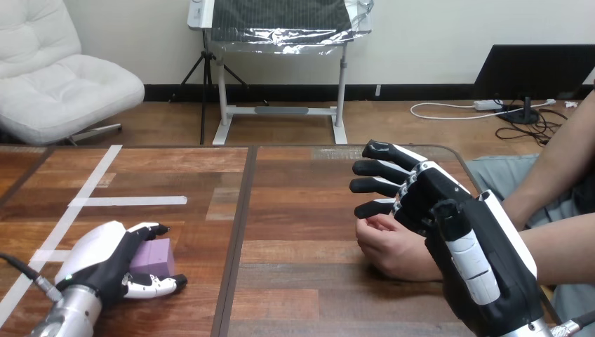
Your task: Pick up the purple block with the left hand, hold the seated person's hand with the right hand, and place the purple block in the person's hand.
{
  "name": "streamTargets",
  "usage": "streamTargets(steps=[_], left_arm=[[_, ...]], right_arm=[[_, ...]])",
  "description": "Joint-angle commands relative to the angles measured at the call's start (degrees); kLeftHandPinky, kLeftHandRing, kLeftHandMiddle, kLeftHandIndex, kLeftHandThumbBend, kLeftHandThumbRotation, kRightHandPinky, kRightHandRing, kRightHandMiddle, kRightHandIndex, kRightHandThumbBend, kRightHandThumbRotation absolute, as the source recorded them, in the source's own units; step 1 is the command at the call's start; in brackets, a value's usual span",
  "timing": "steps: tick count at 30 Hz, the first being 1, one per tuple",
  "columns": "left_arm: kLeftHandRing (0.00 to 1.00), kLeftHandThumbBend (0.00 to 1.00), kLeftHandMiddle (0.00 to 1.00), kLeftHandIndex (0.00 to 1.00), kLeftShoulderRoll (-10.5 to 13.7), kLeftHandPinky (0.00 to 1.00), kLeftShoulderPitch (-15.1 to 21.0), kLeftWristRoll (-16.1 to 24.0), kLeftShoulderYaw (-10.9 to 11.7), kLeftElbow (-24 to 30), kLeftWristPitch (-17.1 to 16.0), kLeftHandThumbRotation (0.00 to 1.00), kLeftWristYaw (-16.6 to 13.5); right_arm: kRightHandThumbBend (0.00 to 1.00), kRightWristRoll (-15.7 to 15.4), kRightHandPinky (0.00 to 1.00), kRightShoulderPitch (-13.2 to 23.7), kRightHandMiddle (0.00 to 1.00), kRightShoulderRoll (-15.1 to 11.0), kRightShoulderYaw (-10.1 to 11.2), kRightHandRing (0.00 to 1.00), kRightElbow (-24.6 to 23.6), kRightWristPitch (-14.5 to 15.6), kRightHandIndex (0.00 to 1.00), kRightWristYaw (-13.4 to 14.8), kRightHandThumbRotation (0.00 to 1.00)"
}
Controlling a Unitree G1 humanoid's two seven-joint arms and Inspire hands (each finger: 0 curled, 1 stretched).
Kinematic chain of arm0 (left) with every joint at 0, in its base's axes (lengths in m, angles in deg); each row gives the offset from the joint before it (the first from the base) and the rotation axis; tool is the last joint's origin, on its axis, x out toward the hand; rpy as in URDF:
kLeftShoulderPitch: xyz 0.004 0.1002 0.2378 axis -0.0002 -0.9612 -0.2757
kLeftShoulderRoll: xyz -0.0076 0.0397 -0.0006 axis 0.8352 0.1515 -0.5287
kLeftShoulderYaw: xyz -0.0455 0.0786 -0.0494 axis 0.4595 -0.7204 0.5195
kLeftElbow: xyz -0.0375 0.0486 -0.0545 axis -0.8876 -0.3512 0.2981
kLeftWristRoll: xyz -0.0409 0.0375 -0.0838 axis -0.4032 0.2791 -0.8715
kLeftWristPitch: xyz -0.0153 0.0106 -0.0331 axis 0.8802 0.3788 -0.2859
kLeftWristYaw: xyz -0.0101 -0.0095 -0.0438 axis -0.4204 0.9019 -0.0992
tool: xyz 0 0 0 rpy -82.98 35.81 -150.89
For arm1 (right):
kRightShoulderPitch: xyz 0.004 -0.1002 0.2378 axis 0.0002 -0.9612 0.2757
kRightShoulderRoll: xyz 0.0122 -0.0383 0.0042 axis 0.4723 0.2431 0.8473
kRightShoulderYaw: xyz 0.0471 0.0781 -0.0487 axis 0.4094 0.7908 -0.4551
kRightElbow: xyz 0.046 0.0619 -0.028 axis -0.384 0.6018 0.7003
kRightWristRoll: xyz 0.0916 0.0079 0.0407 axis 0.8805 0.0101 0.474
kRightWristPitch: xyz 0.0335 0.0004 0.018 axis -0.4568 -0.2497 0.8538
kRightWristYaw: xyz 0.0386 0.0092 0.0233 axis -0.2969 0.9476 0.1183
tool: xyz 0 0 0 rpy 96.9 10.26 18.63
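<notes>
Head view: at the near left of the bench [295,203], the robot's left hand [105,261] is open around the purple block [157,257], fingers beyond its far side and thumb by its near side. The palm covers the block's left part, leaving its top and right face in sight. Whether the block rests on the wood or is just clear of it is hard to make out. The silver left forearm is cut off by the bottom edge.

At the near right, the robot's right hand [456,217] reaches left with its fingers [379,168] stretched out and spread apart over the person's hand [389,247], which lies loosely curled on the bench. The robot's palm hides the back of that hand and the wrist, but the robot is not gripping it. The lowest finger lies just beside the person's fingertips. The person's forearm [568,246] runs off the right edge.

A wide stretch of bare wood separates the two hands. White tape strips [130,201] cross the bench's left half, just beyond the block. The right hand sits near the bench's right edge.
</notes>
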Motion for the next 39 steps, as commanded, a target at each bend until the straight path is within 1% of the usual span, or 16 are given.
streamTargets(steps=[1, 9, 10, 16, 19, 26, 28, 32, 35, 39], left_arm=[[0.82, 0.74, 0.84, 0.82, 0.9, 0.84, 3.8, 0.5, -0.7, -0.7, 1.3, 0.24, -0.7], [0.8, 0.74, 0.81, 0.8, 0.5, 0.8, 4.3, 1.1, -1.5, 0.0, 5.1, 0.15, -1.0], [0.8, 0.74, 0.8, 0.79, 0.5, 0.78, 4.3, 1.1, -1.6, 0.1, 5.3, 0.13, -1.0], [0.76, 0.73, 0.77, 0.75, 0.5, 0.73, 4.6, 1.2, -2.0, 0.4, 6.3, 0.05, -1.5], [0.72, 0.72, 0.73, 0.72, 0.6, 0.68, 4.8, 1.4, -2.3, -0.3, 5.9, 0.02, -2.5], [0.64, 0.7, 0.67, 0.67, 0.4, 0.62, 4.8, 1.1, -2.3, 0.2, 6.6, 0.0, -3.6], [0.6, 0.69, 0.64, 0.64, 0.3, 0.59, 4.9, 0.9, -2.3, 0.0, 6.7, 0.0, -3.8], [0.56, 0.67, 0.6, 0.61, 0.2, 0.56, 4.8, 0.8, -2.4, 0.7, 7.3, 0.0, -4.1], [0.52, 0.67, 0.56, 0.59, 0.2, 0.52, 4.8, 0.9, -2.5, 0.4, 7.0, 0.0, -4.8], [0.45, 0.66, 0.51, 0.55, 0.1, 0.42, 4.8, 0.8, -2.6, 0.5, 7.0, 0.0, -5.3]], right_arm=[[0.73, 0.2, 0.64, 3.1, 0.79, 0.0, 0.9, 0.76, -1.7, -1.3, 0.82, 0.0, 0.85], [0.74, 0.2, 0.64, 3.0, 0.79, 0.0, 0.9, 0.76, -2.1, -0.9, 0.82, 0.3, 0.85], [0.74, 0.1, 0.64, 3.0, 0.79, 0.0, 0.9, 0.76, -2.1, -0.9, 0.82, 0.3, 0.85], [0.74, 0.3, 0.64, 2.8, 0.79, 0.0, 0.8, 0.76, -2.3, -0.6, 0.82, 0.3, 0.85], [0.73, 0.7, 0.64, 2.9, 0.79, 0.0, 0.8, 0.76, -2.3, -0.6, 0.82, 0.1, 0.85], [0.73, 0.4, 0.65, 2.8, 0.79, -0.1, 0.8, 0.76, -2.4, -0.6, 0.82, 0.2, 0.85], [0.73, 0.4, 0.65, 2.8, 0.79, -0.1, 0.8, 0.76, -2.4, -0.6, 0.82, 0.2, 0.85], [0.73, 0.4, 0.65, 2.7, 0.79, -0.1, 0.9, 0.76, -2.4, -0.7, 0.82, 0.2, 0.85], [0.73, 0.3, 0.65, 2.6, 0.79, -0.1, 0.9, 0.76, -2.5, -0.6, 0.82, 0.3, 0.85], [0.73, 0.3, 0.65, 2.7, 0.79, -0.1, 0.9, 0.76, -2.5, -0.6, 0.82, 0.3, 0.85]])
